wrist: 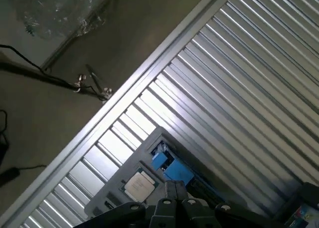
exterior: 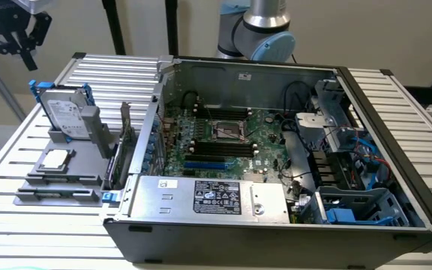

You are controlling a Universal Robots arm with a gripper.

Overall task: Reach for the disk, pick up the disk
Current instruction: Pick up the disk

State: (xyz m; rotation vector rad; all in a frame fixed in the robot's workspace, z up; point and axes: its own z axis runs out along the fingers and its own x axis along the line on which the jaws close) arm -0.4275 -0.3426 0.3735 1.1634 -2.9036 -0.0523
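And there's the arm (exterior: 265, 17): silver-grey tube, black ring, pale blue joint cap. Gripper (wrist: 174, 190) matte black, small bright screws showing.

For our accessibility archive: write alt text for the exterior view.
A blue-framed disk stands on edge in a grey holder on a slatted metal table, at the exterior view's left, beside an open computer case. The shut gripper hangs higher up, apart from the disk, holding nothing.
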